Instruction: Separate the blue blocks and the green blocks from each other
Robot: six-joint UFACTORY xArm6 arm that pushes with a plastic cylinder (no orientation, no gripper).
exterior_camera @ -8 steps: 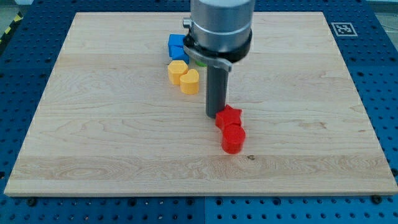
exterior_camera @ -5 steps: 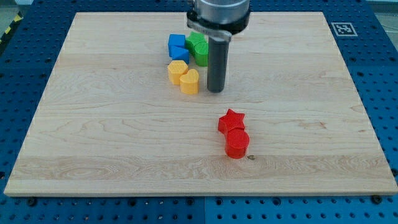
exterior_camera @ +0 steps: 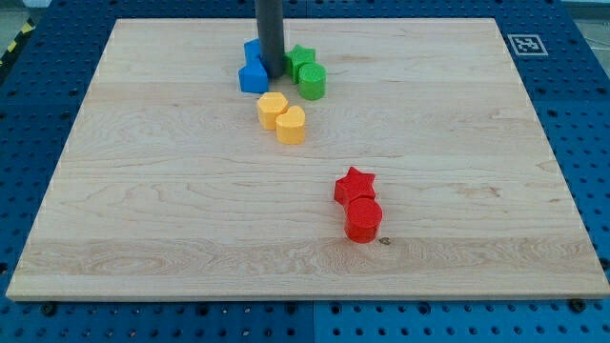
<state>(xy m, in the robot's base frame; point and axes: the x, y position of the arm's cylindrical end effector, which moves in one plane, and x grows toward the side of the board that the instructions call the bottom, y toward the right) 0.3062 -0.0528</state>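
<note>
My tip (exterior_camera: 272, 75) stands near the view's top, between the blue blocks and the green blocks. Two blue blocks (exterior_camera: 253, 75) sit just left of the rod, touching it; the rear one is partly hidden behind the rod. A green star block (exterior_camera: 300, 57) and a green cylinder (exterior_camera: 312, 82) sit just right of the rod, close together.
Two yellow blocks (exterior_camera: 282, 117) lie just below the blue and green group. A red star (exterior_camera: 355, 184) and a red cylinder (exterior_camera: 362, 219) lie lower, right of centre. The wooden board (exterior_camera: 143, 210) rests on a blue perforated table, with a marker tag (exterior_camera: 525, 43) at its top right.
The rod has moved from beside the red star up and left, into the gap between blue and green blocks. The blue blocks have shifted left, the green ones slightly right.
</note>
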